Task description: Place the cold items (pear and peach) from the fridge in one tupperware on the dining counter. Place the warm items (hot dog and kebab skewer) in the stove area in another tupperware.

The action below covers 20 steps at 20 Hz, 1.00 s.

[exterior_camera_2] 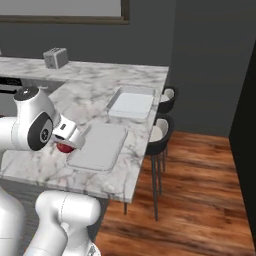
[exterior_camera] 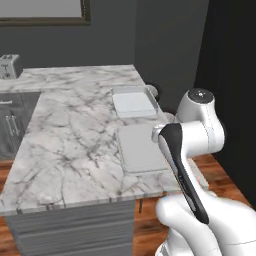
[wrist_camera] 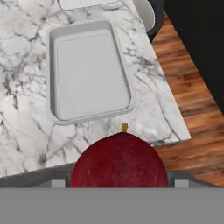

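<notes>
Marble counter [exterior_camera: 75, 130] with two tupperwares [exterior_camera: 142, 147]

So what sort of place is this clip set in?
A simulated home kitchen, most likely: a white-and-grey marble dining counter with dark round stools along its edge, a small silver toaster at the back, and two shallow grey tupperware trays laid out.

Both base views look forward and down from behind the arm, left and right, sharing the marble dining counter [exterior_camera: 75, 130] and two tupperware trays. The hand view looks steeply down, close above the nearer tupperware [wrist_camera: 89, 72].
</notes>
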Tool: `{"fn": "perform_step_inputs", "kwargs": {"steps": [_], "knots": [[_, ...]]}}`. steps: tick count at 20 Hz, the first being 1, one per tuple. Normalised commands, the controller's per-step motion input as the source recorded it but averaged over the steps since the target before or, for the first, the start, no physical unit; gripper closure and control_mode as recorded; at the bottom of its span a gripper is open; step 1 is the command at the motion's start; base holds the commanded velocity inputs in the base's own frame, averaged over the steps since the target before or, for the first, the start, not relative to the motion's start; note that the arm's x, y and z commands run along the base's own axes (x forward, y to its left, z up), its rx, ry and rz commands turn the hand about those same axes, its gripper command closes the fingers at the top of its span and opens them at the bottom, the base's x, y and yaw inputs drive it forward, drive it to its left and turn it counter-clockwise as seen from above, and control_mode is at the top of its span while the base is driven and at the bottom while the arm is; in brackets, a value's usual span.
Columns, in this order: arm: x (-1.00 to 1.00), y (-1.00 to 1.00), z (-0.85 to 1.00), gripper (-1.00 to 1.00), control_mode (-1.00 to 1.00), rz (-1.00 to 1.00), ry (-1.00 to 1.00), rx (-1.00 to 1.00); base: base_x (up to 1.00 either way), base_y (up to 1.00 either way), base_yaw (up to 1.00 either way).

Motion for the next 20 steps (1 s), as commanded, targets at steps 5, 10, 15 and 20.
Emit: {"fn": "perform_step_inputs", "kwargs": {"steps": [5, 10, 15, 20], "knots": [[0.0, 0.0, 0.0, 1.0, 1.0, 0.0, 0.0, 0.0, 0.48, 0.16, -0.03], [0.67, 0.0, 0.0, 1.0, -1.0, 0.01, 0.01, 0.0, 0.0, 0.0, 0.0], [1.0, 0.0, -0.2, 1.0, -1.0, 0.1, 0.19, 0.01, 0.0, 0.0, 0.0], [1.0, 0.0, -0.52, 1.0, -1.0, 0.09, 0.35, 0.0, 0.0, 0.0, 0.0]]}}
